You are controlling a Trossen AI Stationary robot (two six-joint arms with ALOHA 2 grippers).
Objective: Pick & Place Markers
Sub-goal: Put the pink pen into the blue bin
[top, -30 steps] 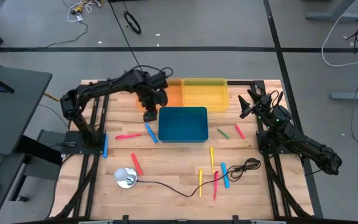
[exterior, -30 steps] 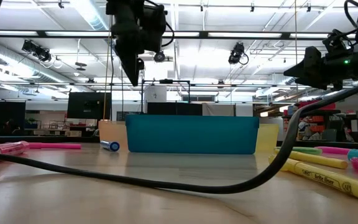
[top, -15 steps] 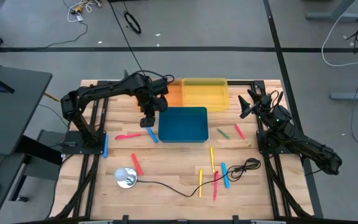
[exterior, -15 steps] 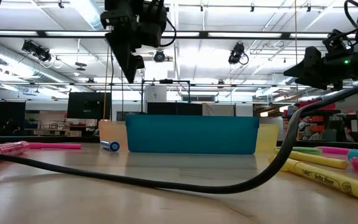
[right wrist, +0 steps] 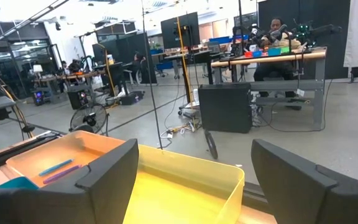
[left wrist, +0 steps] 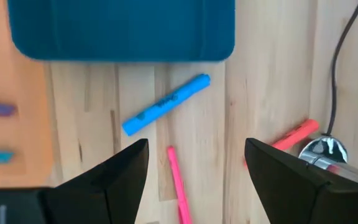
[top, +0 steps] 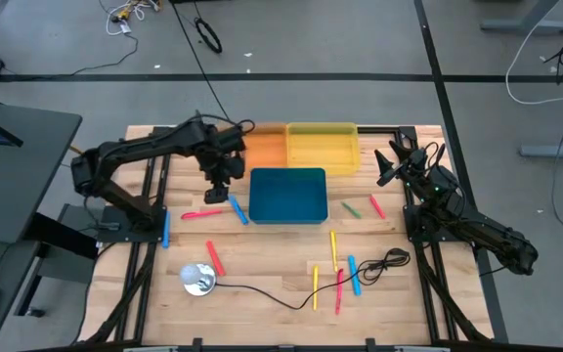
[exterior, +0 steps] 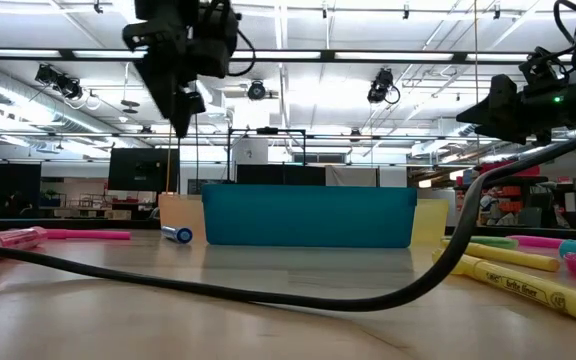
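On the left edge of the table (top: 262,256) a blue marker (top: 165,229) lies lengthwise, and nearer in a red marker (top: 214,258) rests just beside a small silver round object (top: 199,280), from which a thin black cable (top: 291,296) runs right. My left gripper (top: 219,190) hangs in the air with nothing in it, jaws part open, over the bare wood just left of the blue bin (top: 287,196). Below it lie a pink marker (left wrist: 178,189) and a blue marker (left wrist: 165,105), the blue one slanting close to the bin's left wall.

Behind the blue bin stand an orange bin (top: 266,146) and a yellow bin (top: 322,147), side by side. A teal marker (right wrist: 55,166) and a purple marker (right wrist: 61,174) rest in the orange one.

Right of the blue bin, a green marker (top: 351,209) and a red marker (top: 376,206) lie near each other. Nearer the front edge is a cluster: two yellow markers (top: 333,249), a blue one (top: 354,275) and a red one (top: 339,291), by the cable's coiled end.

My right gripper (top: 387,168) waits at the table's right edge beside the yellow bin, raised above the table, jaws wide and empty.
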